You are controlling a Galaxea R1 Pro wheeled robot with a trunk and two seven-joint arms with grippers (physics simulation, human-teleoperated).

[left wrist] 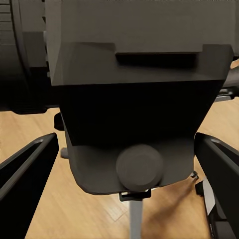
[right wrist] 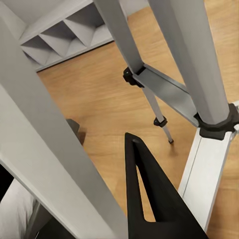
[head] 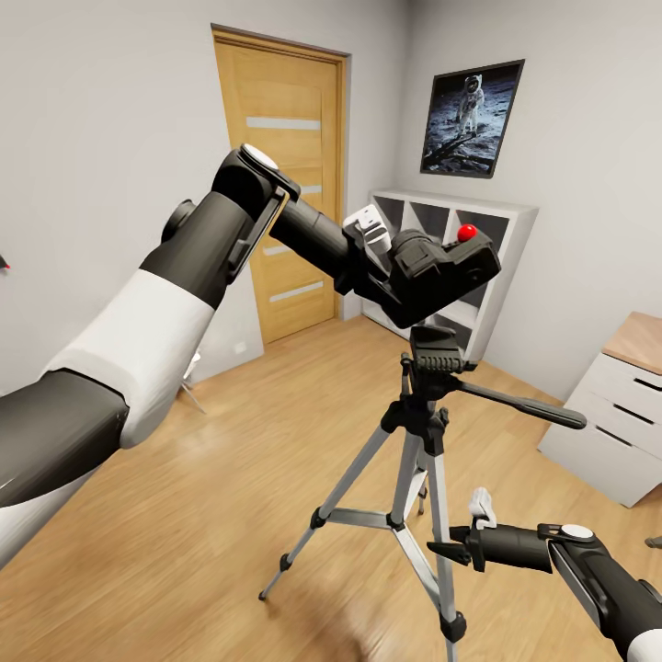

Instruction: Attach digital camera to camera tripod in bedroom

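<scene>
Head view | digital camera (head: 441, 267) clamped in left jaws | above tripod (head: 425, 432)

- The left arm (head: 156, 303) is reaching from the near left up and toward the far right, its forearm raised high.
- The left gripper (head: 391, 276) is holding the digital camera (head: 437, 267), its jaws closing on the body from either side; in the left wrist view both dark fingers (left wrist: 25, 184) are flanking it.
- The right arm (head: 598, 570) is lying low at the near right, pointing left.
- The right gripper (head: 450, 542) is sitting just beside a leg of the camera tripod (head: 432, 487); whether its jaws are parted cannot be told.
</scene>
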